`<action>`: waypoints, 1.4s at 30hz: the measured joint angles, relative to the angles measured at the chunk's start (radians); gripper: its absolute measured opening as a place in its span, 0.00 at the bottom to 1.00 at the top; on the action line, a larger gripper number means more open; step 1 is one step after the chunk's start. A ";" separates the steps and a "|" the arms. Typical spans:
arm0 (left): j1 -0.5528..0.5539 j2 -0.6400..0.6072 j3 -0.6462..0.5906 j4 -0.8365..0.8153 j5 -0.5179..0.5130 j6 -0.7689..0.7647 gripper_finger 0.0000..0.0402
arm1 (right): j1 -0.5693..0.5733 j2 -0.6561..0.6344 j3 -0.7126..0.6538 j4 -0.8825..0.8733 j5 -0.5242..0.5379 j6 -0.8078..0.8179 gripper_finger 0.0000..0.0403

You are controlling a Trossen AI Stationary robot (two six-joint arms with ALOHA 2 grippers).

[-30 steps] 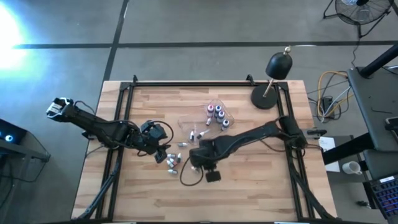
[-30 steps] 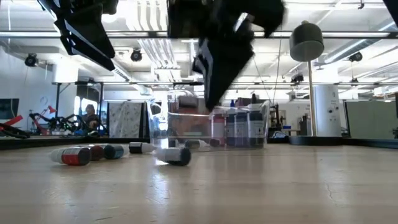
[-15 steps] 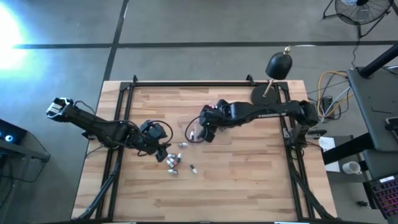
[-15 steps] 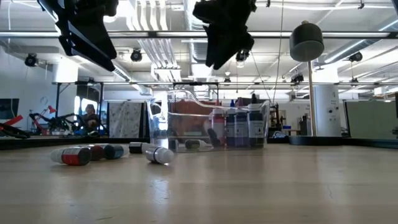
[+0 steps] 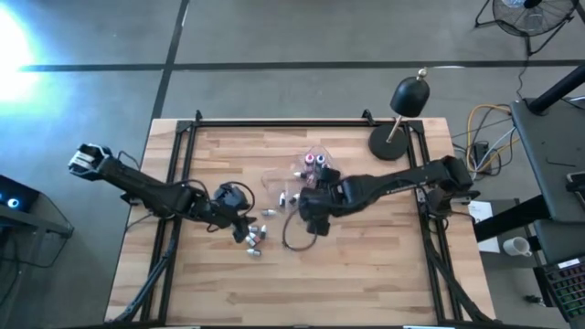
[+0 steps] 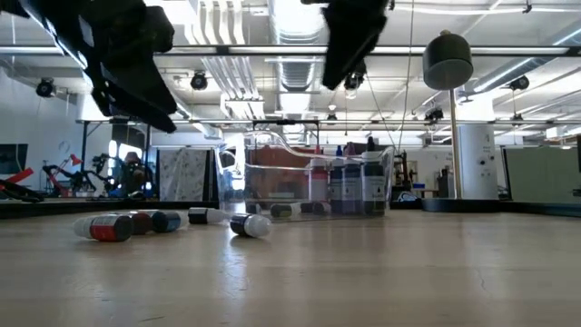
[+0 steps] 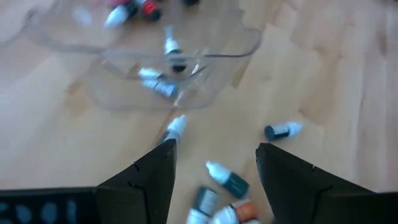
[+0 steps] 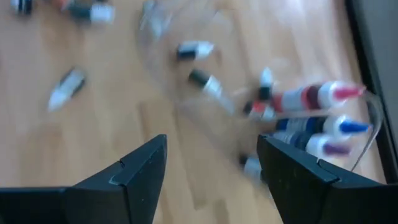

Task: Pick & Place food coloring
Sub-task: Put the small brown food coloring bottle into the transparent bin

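Observation:
Several small food coloring bottles (image 5: 253, 239) lie on their sides on the wooden table, left of the middle; the low view shows them too (image 6: 111, 227). More bottles stand and lie in the clear plastic tray (image 5: 274, 178), farther back. My left gripper (image 5: 242, 222) hangs open just above the loose bottles; in the left wrist view one white-capped dark bottle (image 7: 227, 180) lies between its fingers (image 7: 214, 149), untouched. My right gripper (image 5: 311, 212) is open at the tray's near side, and its wrist view (image 8: 211, 143) looks down on the tray's bottles (image 8: 311, 96).
A black domed lamp (image 5: 402, 119) stands at the table's far right corner. A dark cable loops over the table near my right gripper (image 5: 292, 239). A black frame (image 5: 274, 123) runs along the table's edges. Bare wood lies toward the near edge.
My right gripper has swung from the table's middle toward the far edge, over the tray, then come back a little toward the near edge. My left gripper has shifted slightly toward the loose bottles.

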 joint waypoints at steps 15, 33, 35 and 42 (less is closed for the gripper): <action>0.152 0.218 -0.122 0.325 0.039 0.580 0.49 | 0.209 -0.002 -0.057 -0.257 -0.002 0.425 0.60; 0.250 0.490 0.009 0.316 0.290 0.568 0.41 | 0.252 -0.001 -0.071 -0.304 0.023 0.601 0.59; 0.250 0.493 0.010 0.302 0.288 0.558 0.35 | 0.252 -0.001 -0.074 -0.304 0.024 0.601 0.58; 0.250 0.489 0.009 0.288 0.260 0.554 0.11 | 0.252 -0.001 -0.079 -0.302 0.039 0.604 0.58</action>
